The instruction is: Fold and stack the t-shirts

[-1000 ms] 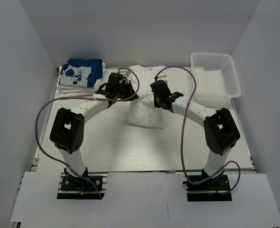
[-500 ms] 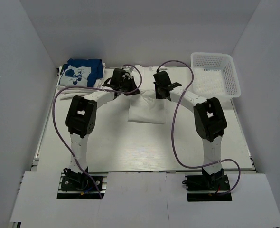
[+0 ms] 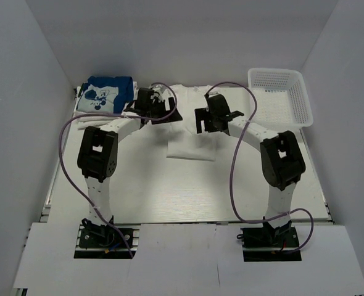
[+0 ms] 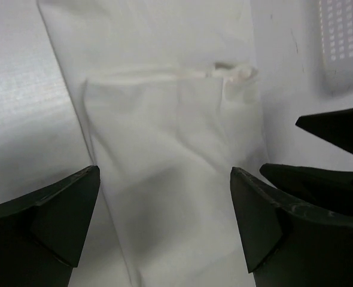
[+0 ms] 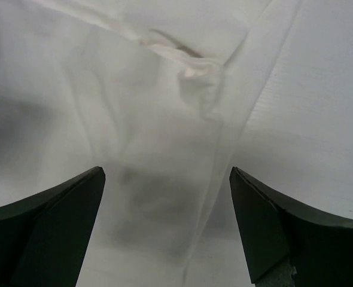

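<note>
My left fingers (image 4: 75,203) and right fingers (image 5: 81,200) gape wide over the folded plain white cloth t-shirt (image 3: 191,148) on the desk (image 3: 139,185).

Shirt (image 3: 191,148) between basket (image 3: 276,71), stack (image 3: 105,94) (seemingly shirts)

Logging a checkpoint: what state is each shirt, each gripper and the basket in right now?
White shirt: partly folded, lying flat.
Blue shirt: folded, print up.
Left gripper: open, above white shirt.
Right gripper: open, above white shirt.
Basket: upright.
</note>
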`<act>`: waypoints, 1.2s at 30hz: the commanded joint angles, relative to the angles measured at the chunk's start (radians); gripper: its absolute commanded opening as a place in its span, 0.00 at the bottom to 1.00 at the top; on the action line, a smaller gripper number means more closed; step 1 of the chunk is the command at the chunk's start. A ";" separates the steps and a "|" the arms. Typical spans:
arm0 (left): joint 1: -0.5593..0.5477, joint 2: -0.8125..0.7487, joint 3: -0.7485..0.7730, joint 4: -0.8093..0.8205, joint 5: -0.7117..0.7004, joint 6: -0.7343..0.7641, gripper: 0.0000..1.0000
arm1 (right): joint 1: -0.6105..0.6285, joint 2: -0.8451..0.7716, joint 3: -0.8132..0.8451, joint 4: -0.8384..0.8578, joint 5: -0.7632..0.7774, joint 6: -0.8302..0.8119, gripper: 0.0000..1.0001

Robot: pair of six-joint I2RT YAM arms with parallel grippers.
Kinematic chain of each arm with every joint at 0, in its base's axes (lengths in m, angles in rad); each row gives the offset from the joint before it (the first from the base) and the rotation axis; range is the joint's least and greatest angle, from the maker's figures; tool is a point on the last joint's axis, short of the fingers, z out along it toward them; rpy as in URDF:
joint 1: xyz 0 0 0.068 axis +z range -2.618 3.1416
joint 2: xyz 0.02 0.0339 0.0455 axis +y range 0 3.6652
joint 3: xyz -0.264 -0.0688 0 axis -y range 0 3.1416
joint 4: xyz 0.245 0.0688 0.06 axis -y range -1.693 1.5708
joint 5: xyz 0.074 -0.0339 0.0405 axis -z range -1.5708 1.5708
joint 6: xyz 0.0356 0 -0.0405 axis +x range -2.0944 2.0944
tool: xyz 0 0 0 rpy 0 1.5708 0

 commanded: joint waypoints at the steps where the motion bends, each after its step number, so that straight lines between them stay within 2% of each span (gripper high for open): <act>1: -0.011 -0.143 -0.110 -0.023 0.038 0.023 1.00 | 0.004 -0.115 -0.090 0.151 -0.180 0.034 0.90; 2: -0.011 -0.187 -0.175 -0.023 0.038 0.023 1.00 | 0.001 -0.120 -0.107 0.154 -0.237 0.042 0.90; 4: -0.023 -0.257 -0.284 -0.023 0.025 0.023 1.00 | 0.005 -0.149 -0.144 0.143 -0.253 0.077 0.90; 12: -0.023 -0.413 -0.588 0.053 0.034 -0.005 1.00 | -0.001 -0.356 -0.545 0.275 -0.227 0.244 0.90; 16: -0.023 -0.422 -0.662 0.107 0.043 -0.014 0.91 | -0.004 -0.387 -0.630 0.294 -0.228 0.278 0.90; 18: -0.033 -0.396 -0.673 0.132 0.089 -0.014 0.81 | -0.006 -0.393 -0.665 0.303 -0.236 0.294 0.90; 22: -0.033 -0.359 -0.702 0.193 0.127 -0.014 0.76 | -0.006 -0.385 -0.695 0.308 -0.229 0.292 0.90; 24: -0.033 -0.338 -0.690 0.193 0.127 -0.014 0.66 | -0.004 -0.378 -0.699 0.314 -0.225 0.292 0.90; 26: -0.033 -0.307 -0.681 0.183 0.127 -0.014 0.59 | -0.003 -0.371 -0.699 0.318 -0.232 0.291 0.84; 27: -0.033 -0.298 -0.681 0.192 0.127 -0.014 0.52 | -0.002 -0.368 -0.696 0.320 -0.229 0.286 0.82; 30: -0.033 -0.264 -0.662 0.205 0.127 -0.014 0.45 | -0.004 -0.353 -0.692 0.331 -0.219 0.277 0.73; 31: -0.033 -0.264 -0.649 0.205 0.127 -0.014 0.43 | -0.003 -0.341 -0.690 0.329 -0.215 0.272 0.66; 32: -0.033 -0.249 -0.648 0.205 0.127 -0.014 0.39 | -0.001 -0.339 -0.687 0.334 -0.216 0.272 0.63; 33: -0.033 -0.231 -0.635 0.216 0.118 -0.014 0.26 | -0.002 -0.336 -0.687 0.337 -0.215 0.271 0.60; 36: -0.033 -0.198 -0.589 0.216 0.106 -0.014 0.00 | -0.001 -0.316 -0.672 0.351 -0.196 0.269 0.48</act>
